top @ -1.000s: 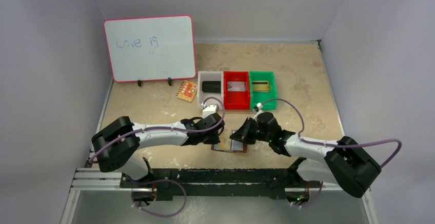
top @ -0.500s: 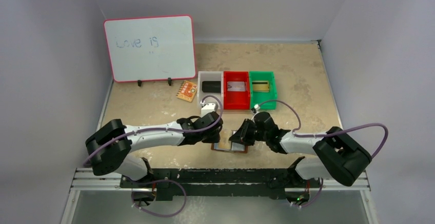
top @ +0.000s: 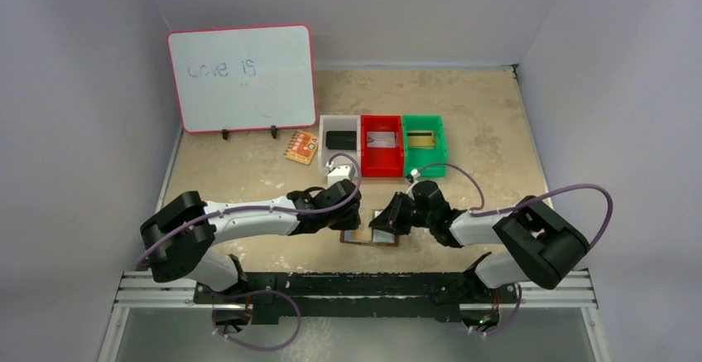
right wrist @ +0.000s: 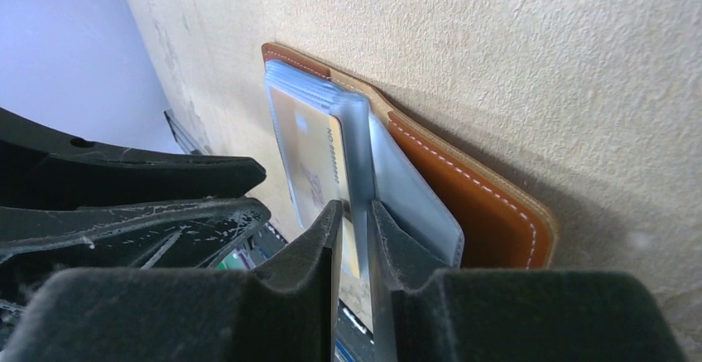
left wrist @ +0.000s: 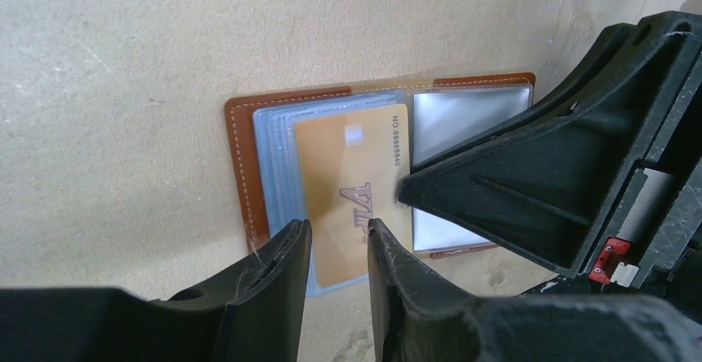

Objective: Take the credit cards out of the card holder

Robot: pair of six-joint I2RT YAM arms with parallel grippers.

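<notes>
The brown card holder (top: 370,237) lies open on the table between my two grippers. Its leather edge (left wrist: 240,163) frames blue-grey sleeves, and a gold credit card marked VIP (left wrist: 348,171) sticks part-way out of the left stack. My left gripper (left wrist: 338,234) hovers over that card's near end, its jaws a little apart with the card lying flat below the gap. My right gripper (right wrist: 354,213) is shut on a blue-grey sleeve at the holder's (right wrist: 488,205) middle fold, beside the gold card (right wrist: 310,155). From above, the left gripper (top: 351,223) and right gripper (top: 386,222) flank the holder.
A white bin (top: 339,118), a red bin (top: 382,168) and a green bin (top: 424,169) stand in a row behind the holder, each with a flat item inside. An orange spiral-bound notebook (top: 302,147) lies left of them. A whiteboard (top: 242,76) stands at the back left.
My left gripper's jaws have parted. The right arm's elbow has swung inward and its cable has lifted. The holder has stayed where it was.
</notes>
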